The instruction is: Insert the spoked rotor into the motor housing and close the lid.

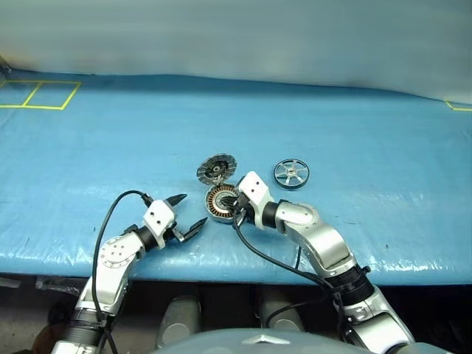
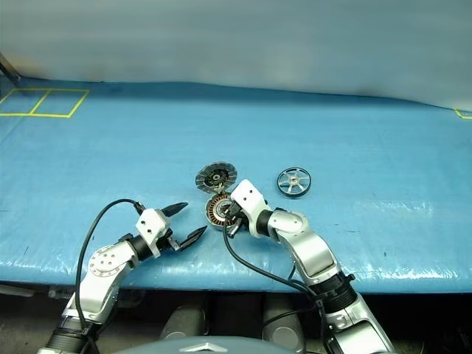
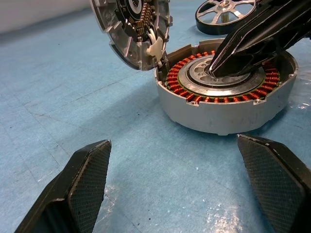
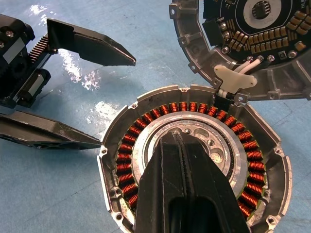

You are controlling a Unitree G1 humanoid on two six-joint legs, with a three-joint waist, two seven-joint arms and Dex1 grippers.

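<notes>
The motor housing (image 1: 219,203) sits on the blue mat, a silver cup with copper windings (image 4: 189,107) around its hub. Its lid (image 1: 215,170) stands open on the far side, hinged, with the circuit face (image 4: 252,48) showing. The spoked rotor (image 1: 291,174) lies flat on the mat to the right of the housing, apart from both grippers. My right gripper (image 4: 176,137) is shut with nothing between its fingers, its tips down on the housing's central hub (image 3: 216,72). My left gripper (image 1: 193,210) stands open just left of the housing, empty, its textured fingers (image 3: 90,174) low over the mat.
The blue mat (image 1: 354,133) covers the whole table, with its front edge beneath my arms. Yellow tape lines (image 1: 40,96) mark squares at the far left. A black cable (image 1: 265,258) runs along my right arm.
</notes>
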